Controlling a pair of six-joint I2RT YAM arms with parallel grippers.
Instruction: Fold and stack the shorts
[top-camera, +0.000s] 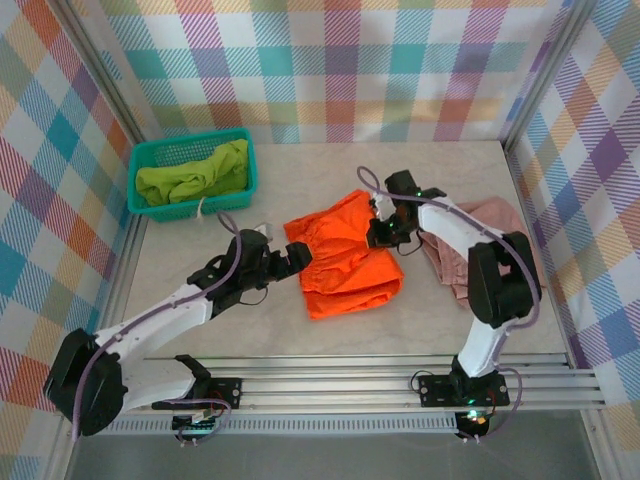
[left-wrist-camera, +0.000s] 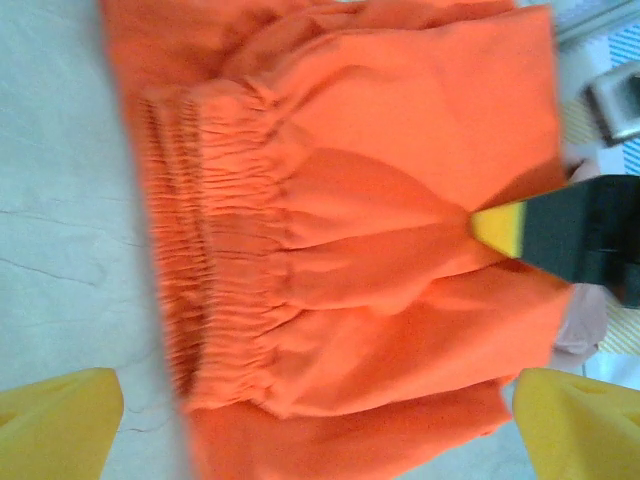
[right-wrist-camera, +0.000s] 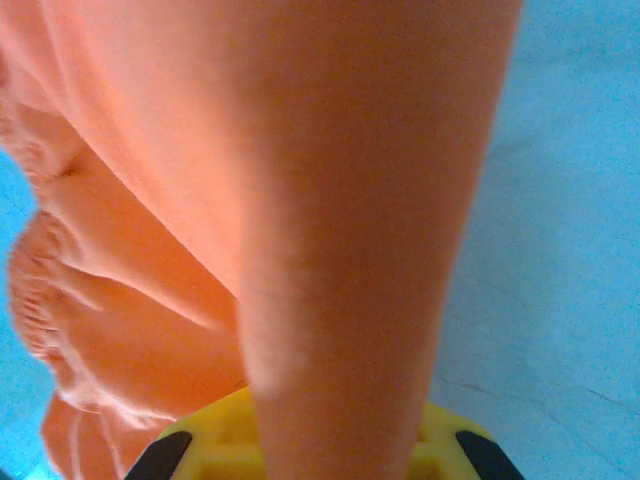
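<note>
Orange shorts (top-camera: 345, 265) in right tool (top-camera: 379, 232), one pink pair (top-camera: 452, 268), one green pair (top-camera: 190, 178)

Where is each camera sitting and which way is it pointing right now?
Top external: above and behind the arms, looking down on the table; both arms, left hand open, right hand on the orange shorts.
Left wrist: on the left arm, facing the shorts' waistband; its yellow fingertips frame the bottom.
Right wrist: on the right arm, pressed close to orange cloth pinched in its hand.
Shared: top and left wrist both show the right hand gripping the shorts.
</note>
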